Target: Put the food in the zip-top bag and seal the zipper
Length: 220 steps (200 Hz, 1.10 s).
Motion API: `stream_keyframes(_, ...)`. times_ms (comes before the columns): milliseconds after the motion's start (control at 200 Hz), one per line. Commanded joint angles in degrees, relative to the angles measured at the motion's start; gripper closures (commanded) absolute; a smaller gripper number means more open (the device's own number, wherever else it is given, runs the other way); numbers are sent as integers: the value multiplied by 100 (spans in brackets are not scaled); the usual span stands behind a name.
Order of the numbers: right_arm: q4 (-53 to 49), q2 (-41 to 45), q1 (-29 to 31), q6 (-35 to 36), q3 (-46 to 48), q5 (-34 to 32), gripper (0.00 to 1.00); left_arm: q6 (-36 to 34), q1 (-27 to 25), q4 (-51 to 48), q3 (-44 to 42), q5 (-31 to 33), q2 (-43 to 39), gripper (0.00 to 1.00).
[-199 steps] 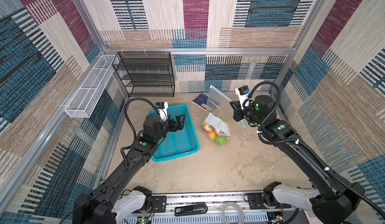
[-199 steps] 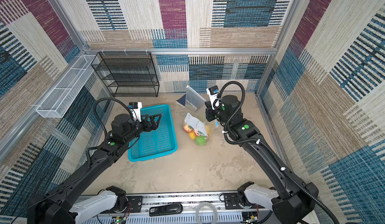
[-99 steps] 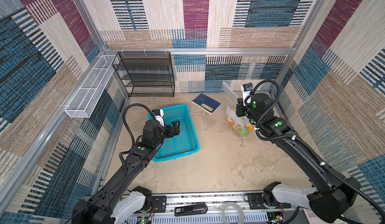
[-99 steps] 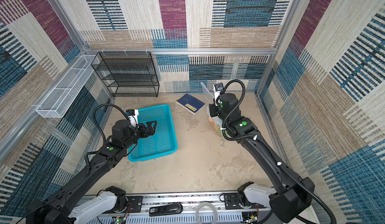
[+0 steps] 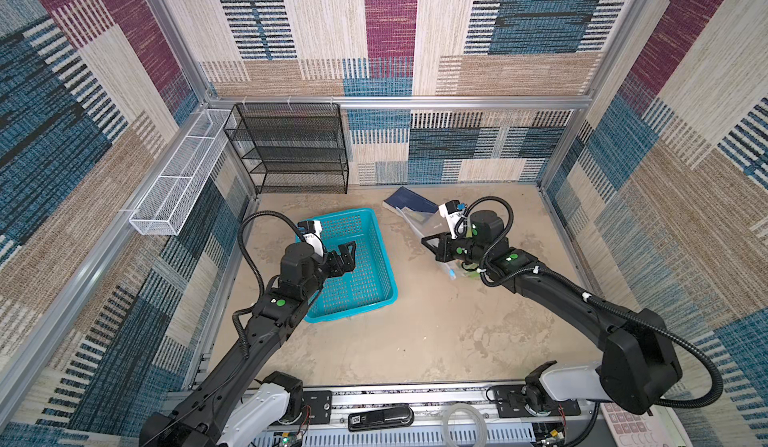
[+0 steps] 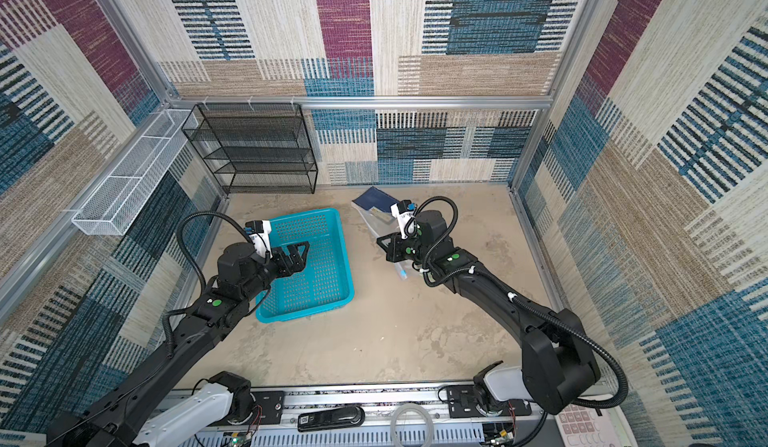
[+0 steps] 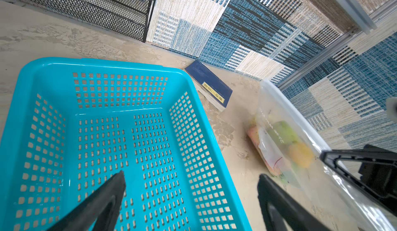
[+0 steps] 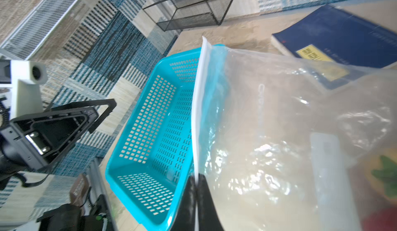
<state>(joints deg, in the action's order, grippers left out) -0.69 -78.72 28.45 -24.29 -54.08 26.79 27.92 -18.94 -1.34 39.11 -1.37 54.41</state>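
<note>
The left gripper [image 5: 350, 258] hovers, jaws spread wide, over the teal perforated basket [image 7: 103, 62]. Right of the basket, near a blue book [image 7: 206, 83], the zip-top bag [image 8: 268, 122] holds the food [image 7: 285, 135] (green and yellow pieces show through). The right gripper [image 8: 196, 183] pinches its zipper [image 8: 198, 101].

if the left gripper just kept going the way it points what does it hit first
Probably the far wall of the teal perforated plastic basket: the open left gripper aims near its corner. If it clears the rim, the dark blue book comes next. Depth is unclear.
</note>
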Motion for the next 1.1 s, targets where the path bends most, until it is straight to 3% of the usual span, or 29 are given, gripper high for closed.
stream_keyframes(0, 1006, -56, 147, -561, 116, 633, 100, 53, 30, -101, -34, 225, -53, 2)
stream_keyframes(290, 1964, -847, 965, -1261, 275, 630, 100, 148, 122, -57, -138, 290, -34, 2)
stream_keyframes(526, 2165, -1389, 1307, -1473, 90, 639, 99, 98, 180, -224, -176, 316, -80, 2)
stream_keyframes(581, 2146, -1394, 1324, -1428, 11, 632, 91, 82, 195, -248, -197, 344, -98, 1)
stream_keyframes(741, 1517, -1235, 1330, -833, -527, 463, 41, -10, 300, -373, -205, 524, -133, 1)
stream_keyframes(791, 1178, -1145, 1322, -540, -736, 307, 31, -23, 358, -437, -186, 614, -146, 1)
stream_keyframes(972, 62, -804, 1216, 595, -1290, -936, 21, -162, 637, -721, -143, 1161, -142, 1)
stream_keyframes(1097, -324, -544, 750, 1032, -1177, -1656, 19, -332, 953, -870, -178, 1884, -77, 1)
